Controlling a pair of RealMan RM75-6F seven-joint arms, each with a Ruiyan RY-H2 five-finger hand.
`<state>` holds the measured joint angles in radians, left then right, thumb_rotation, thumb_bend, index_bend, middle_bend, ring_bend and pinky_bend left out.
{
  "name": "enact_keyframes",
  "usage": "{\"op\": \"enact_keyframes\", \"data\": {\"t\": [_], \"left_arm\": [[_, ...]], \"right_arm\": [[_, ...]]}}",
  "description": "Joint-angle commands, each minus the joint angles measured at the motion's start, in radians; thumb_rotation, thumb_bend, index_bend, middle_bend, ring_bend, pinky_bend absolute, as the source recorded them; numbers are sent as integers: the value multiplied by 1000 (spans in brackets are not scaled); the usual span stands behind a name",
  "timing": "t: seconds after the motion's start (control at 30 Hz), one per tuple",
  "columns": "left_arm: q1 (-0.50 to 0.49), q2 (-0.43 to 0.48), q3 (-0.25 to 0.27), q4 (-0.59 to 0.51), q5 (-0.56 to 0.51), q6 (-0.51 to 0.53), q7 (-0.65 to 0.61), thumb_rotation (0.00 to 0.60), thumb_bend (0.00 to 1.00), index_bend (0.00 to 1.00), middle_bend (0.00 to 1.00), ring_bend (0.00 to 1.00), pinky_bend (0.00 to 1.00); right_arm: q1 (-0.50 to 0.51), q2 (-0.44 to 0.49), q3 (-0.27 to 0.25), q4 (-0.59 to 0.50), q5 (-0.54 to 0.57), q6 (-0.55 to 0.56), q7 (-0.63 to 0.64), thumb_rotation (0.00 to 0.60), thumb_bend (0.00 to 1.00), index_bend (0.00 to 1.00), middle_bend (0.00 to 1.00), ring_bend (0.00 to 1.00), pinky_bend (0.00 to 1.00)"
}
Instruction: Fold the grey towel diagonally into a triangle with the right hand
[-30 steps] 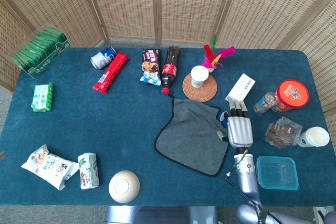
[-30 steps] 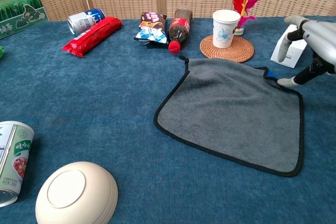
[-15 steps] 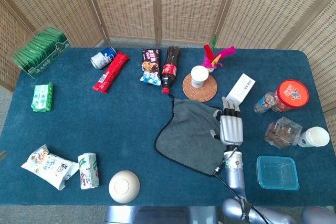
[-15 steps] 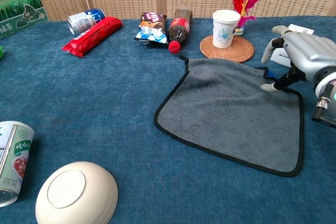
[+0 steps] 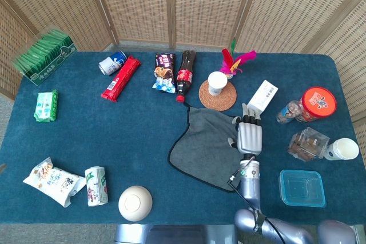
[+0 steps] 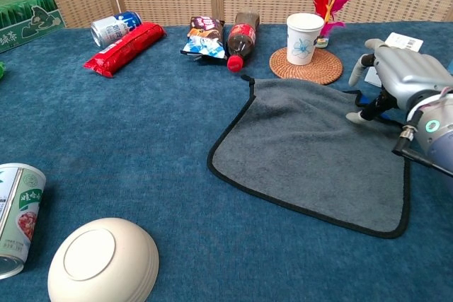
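The grey towel point(image 5: 206, 147) point(image 6: 304, 153), edged in black, lies flat and unfolded on the blue table, right of centre. My right hand point(image 5: 249, 136) point(image 6: 396, 83) hovers palm down over its far right corner. The fingers are spread and point away from me, and the thumb tip touches the cloth near the corner. Nothing is held in the hand. The towel's right edge is partly hidden under the hand and forearm in the head view. My left hand shows in neither view.
A paper cup point(image 5: 217, 83) point(image 6: 305, 38) on a woven coaster stands just beyond the towel, with a cola bottle point(image 5: 185, 74) to its left and a white box point(image 5: 263, 96) beside my hand. A white bowl point(image 5: 135, 203) and a clear tub point(image 5: 302, 188) sit near the front edge.
My right hand has moved left and slightly forward, from beside the towel's right edge to above its far right corner. The towel has not shifted.
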<state>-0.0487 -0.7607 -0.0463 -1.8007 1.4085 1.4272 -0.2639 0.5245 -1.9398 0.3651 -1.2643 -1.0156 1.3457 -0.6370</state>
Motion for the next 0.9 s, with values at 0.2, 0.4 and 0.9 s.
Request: {"op": "enact_keyframes", "data": {"t": [0.2,0.4,0.9], "left_arm": [[-2,-1,-2,-3,-6,-4,7,600,279,103,0,0,10],[0,-1,-1,-6,-1,-1,9,600,279,103,0,0,10],[5,3,-3,-8,1,8,-5,600,281,103,0,0,11]], "right_arm": [[17,-11,12,26,12,1,-7,600,195,391,0,0,0],[25,-23,10,48,26,1,-27,600,197,393,0,0,0],[21,-12,11,84,64,-12,-41,600,258,430,0,0,0]]}}
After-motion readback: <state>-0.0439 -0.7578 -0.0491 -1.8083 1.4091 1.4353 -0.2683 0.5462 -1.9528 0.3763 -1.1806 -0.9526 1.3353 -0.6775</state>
